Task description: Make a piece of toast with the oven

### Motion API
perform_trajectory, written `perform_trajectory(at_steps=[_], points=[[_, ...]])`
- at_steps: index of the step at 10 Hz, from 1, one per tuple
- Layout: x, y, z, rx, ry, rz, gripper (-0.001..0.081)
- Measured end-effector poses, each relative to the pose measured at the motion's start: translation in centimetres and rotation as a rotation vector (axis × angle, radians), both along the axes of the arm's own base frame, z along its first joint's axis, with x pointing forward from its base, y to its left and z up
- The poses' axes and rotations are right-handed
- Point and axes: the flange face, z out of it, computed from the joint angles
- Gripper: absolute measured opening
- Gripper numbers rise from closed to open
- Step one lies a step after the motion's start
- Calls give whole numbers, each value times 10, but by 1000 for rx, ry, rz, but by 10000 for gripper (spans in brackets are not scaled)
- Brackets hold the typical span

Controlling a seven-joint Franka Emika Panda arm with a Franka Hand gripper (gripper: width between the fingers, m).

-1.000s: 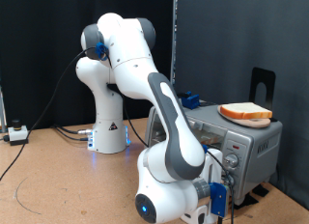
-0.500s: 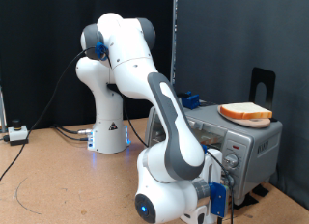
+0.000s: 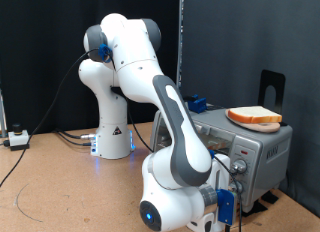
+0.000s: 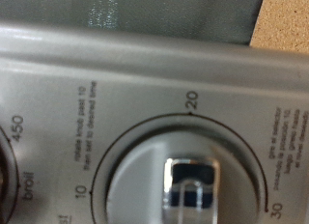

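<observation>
The silver oven point(image 3: 262, 152) stands at the exterior view's right. A slice of toast point(image 3: 254, 116) lies on a round orange plate point(image 3: 268, 127) on top of it. My gripper point(image 3: 236, 174) is low down, right at the oven's front control panel, and my arm hides most of the oven's front. The wrist view is filled by the grey panel point(image 4: 145, 74) and one round timer knob point(image 4: 193, 178) with marks 10, 20 and 30, seen very close. My fingers do not show in the wrist view. The second slice is out of view.
The arm's white base point(image 3: 112, 137) stands on the brown table point(image 3: 60, 187) at the exterior view's centre left. Cables run along the table to a small white box point(image 3: 17, 138) at the far left. A black stand point(image 3: 271, 89) rises behind the oven.
</observation>
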Motion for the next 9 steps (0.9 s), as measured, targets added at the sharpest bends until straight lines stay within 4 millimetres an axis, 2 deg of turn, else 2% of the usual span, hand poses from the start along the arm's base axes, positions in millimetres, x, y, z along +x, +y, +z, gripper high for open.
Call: perform_trajectory(at_steps=[6, 8, 9], points=[[2, -2, 1, -3, -4, -4, 806], [2, -2, 1, -3, -4, -4, 540], [2, -2, 1, -3, -4, -4, 540]])
